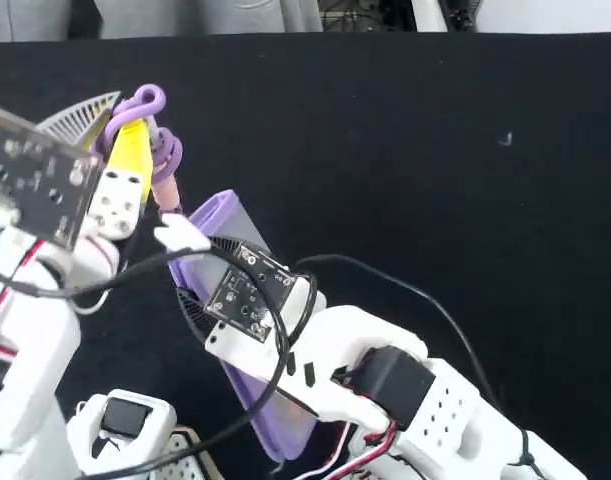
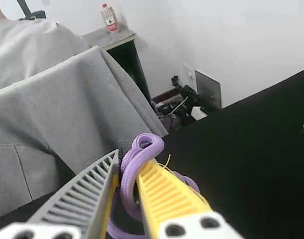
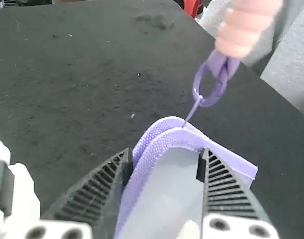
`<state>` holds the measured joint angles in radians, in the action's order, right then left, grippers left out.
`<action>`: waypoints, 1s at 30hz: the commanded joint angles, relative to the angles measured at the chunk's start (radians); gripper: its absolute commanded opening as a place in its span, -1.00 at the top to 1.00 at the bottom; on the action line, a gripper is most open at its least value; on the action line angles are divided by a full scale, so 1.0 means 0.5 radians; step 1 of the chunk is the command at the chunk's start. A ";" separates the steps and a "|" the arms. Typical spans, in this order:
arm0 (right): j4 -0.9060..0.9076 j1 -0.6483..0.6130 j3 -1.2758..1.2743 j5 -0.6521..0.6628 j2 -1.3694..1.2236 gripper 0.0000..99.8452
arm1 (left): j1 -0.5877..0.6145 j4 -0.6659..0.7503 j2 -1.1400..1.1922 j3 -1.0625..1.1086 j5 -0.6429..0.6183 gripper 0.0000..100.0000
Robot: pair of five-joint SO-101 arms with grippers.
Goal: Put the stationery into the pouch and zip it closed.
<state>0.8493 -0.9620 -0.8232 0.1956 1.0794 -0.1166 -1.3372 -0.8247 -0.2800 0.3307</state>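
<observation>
A purple pouch [image 1: 223,218] lies lengthwise on the black table, and my right gripper [image 1: 211,276] is holding it, one black finger on each side. In the right wrist view those fingers [image 3: 104,184] clamp the pouch's zipped purple edge [image 3: 164,144]. From the pouch's end runs a purple cord [image 3: 211,82] with a pink bead [image 1: 167,190]. Farther up, my left gripper [image 1: 123,112] is shut on the cord's loop [image 1: 148,100]. The left wrist view has the loop [image 2: 142,149] pinched between the grey and the yellow finger [image 2: 161,191].
The black table [image 1: 435,150] has free room across its right half and far side. A black cable [image 1: 405,290] trails over the right arm. A person in grey clothing [image 2: 52,99] sits beyond the table's far edge.
</observation>
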 commanded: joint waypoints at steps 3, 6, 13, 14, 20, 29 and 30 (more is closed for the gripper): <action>-0.043 -0.080 0.133 -0.018 -0.008 0.57 | -0.084 -0.003 0.034 -0.118 -0.031 0.94; -0.028 0.028 0.087 -0.018 -0.008 0.57 | -0.087 -0.003 0.034 -0.143 -0.031 0.94; 0.132 0.396 0.026 -0.012 0.005 0.57 | -0.084 -0.003 0.031 -0.143 -0.028 0.94; 0.163 0.417 0.032 -0.009 0.005 0.57 | -0.084 -0.003 0.025 -0.146 -0.021 0.94; 0.264 0.512 0.038 -0.006 0.008 0.57 | -0.087 -0.003 -0.080 -0.275 -0.015 0.94; 0.476 0.675 0.170 0.003 0.011 0.57 | -0.081 -0.175 -0.074 -0.615 0.058 0.94; 0.497 0.675 0.201 0.025 0.011 0.57 | -0.081 -0.178 -0.074 -0.658 0.061 0.94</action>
<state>1.0426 -0.6720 -0.7480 0.1941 1.0963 -0.1534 -1.4293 -0.8293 -0.4672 0.3460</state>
